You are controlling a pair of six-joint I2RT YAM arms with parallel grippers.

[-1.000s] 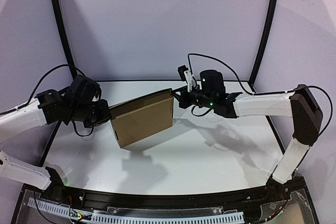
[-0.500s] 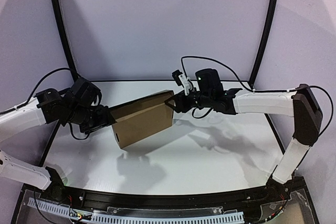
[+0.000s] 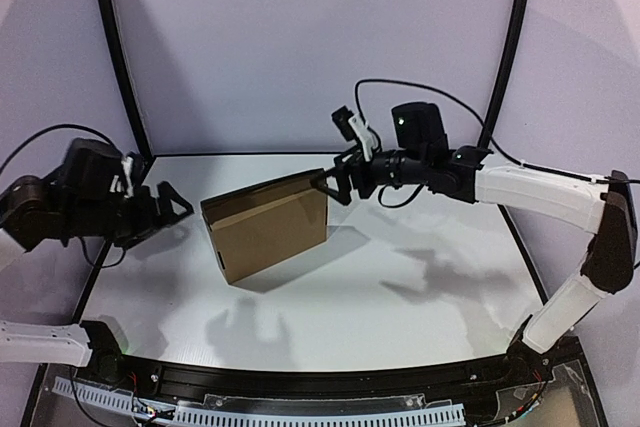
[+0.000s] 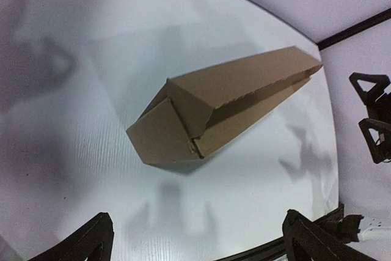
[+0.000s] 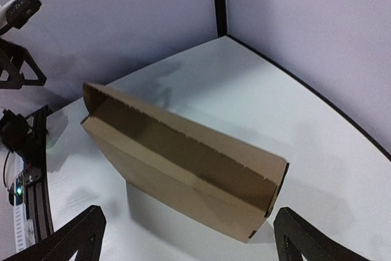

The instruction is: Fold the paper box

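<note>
The paper box (image 3: 266,233) is a shallow brown cardboard box with its lid partly open. It rests tilted on the white table, one long edge down, and neither gripper holds it. My left gripper (image 3: 174,202) is open and stands a short way left of the box. In the left wrist view the box (image 4: 226,108) lies well beyond the gripper (image 4: 198,239), whose jaws stand wide apart. My right gripper (image 3: 333,179) is open just off the box's far right corner. In the right wrist view the box (image 5: 183,163) lies ahead of the spread gripper (image 5: 186,239).
The white table (image 3: 420,287) is closed in by pale walls with black corner posts (image 3: 505,57). A black rail (image 3: 300,382) with the arm bases runs along the near edge. Cables hang from both arms.
Both grippers have opened and let go of the box. The left arm has pulled back to the left and the right gripper has drawn slightly off the corner. The box has barely moved.
</note>
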